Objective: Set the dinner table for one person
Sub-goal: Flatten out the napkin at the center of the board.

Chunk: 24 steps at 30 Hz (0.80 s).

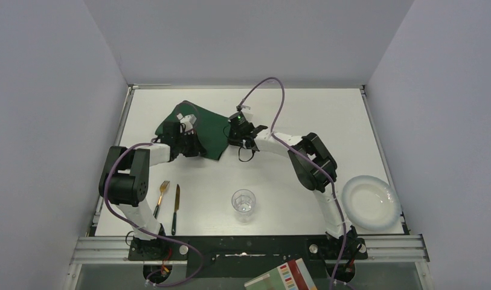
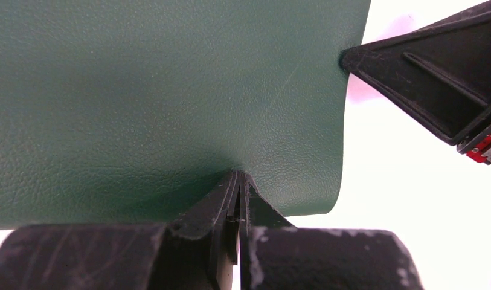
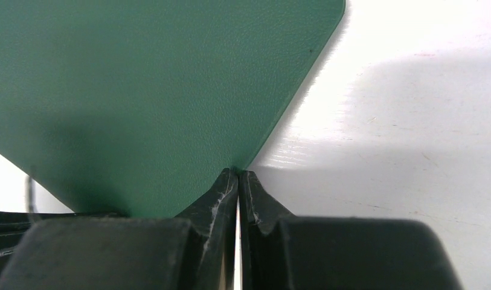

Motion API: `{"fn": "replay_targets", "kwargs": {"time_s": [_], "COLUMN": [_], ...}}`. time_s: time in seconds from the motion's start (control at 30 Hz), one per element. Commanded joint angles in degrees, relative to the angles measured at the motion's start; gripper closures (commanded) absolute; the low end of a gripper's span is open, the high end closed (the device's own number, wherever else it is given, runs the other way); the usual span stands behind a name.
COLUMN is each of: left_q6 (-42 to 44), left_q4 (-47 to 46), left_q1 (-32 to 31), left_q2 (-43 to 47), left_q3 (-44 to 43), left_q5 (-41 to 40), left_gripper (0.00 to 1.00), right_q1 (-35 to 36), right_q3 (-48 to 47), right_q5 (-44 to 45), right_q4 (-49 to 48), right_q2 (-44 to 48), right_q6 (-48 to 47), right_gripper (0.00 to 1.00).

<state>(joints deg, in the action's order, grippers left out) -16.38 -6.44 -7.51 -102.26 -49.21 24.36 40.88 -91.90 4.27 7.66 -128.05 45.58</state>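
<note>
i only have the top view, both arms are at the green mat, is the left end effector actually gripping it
observer: yes, the left end effector is shut on the placemat edge, and the mat puckers at the pinch.
operator: and the right one
observer: the right end effector is shut right at the mat's edge, near a rounded corner. I can't tell how much mat it caught.
operator: are the two crowding each other
observer: no, the left wrist view shows the right one's tip meeting the mat's side edge, apart from the left's pinch.
</note>
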Motion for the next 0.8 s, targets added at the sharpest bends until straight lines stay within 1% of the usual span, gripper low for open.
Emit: {"fn": "replay_targets", "kwargs": {"time_s": [0.0, 0.13, 0.27, 0.4, 0.6, 0.77], "left_q6": [0.62, 1.22, 1.53, 1.35, 1.76, 4.25], "left_q4": [2.88, 2.85, 2.82, 2.66, 2.61, 4.53], "left_q1": [-0.79, -2.80, -4.76, -5.27, -6.34, -8.74], "left_q2": [-1.48, -2.01, -3.35, -4.45, -4.63, -5.49], "left_q3": [0.35, -0.50, -1.27, -1.91, -3.41, -7.32], "left_q5": [0.88, 0.45, -0.41, -0.68, -1.65, -2.42], "left_gripper": [1.00, 1.00, 1.00, 1.00, 1.00, 1.00], "right_q1": [-2.39, -2.78, -2.98, -3.31, -2.86, -2.40], "right_q3": [-3.59, -4.13, -4.31, -7.72, -10.30, -11.10], "right_q5": [5.33, 3.95, 4.55, 5.81, 3.18, 0.60], "right_q4": [3.98, 4.79, 5.08, 6.66, 8.46, 9.50], "right_q2": [5.78, 7.43, 9.60, 9.25, 8.51, 9.14], "right_q6": [-4.08, -4.87, -5.85, -7.11, -6.07, -5.64], "right_gripper": [1.00, 1.00, 1.00, 1.00, 1.00, 1.00]}}
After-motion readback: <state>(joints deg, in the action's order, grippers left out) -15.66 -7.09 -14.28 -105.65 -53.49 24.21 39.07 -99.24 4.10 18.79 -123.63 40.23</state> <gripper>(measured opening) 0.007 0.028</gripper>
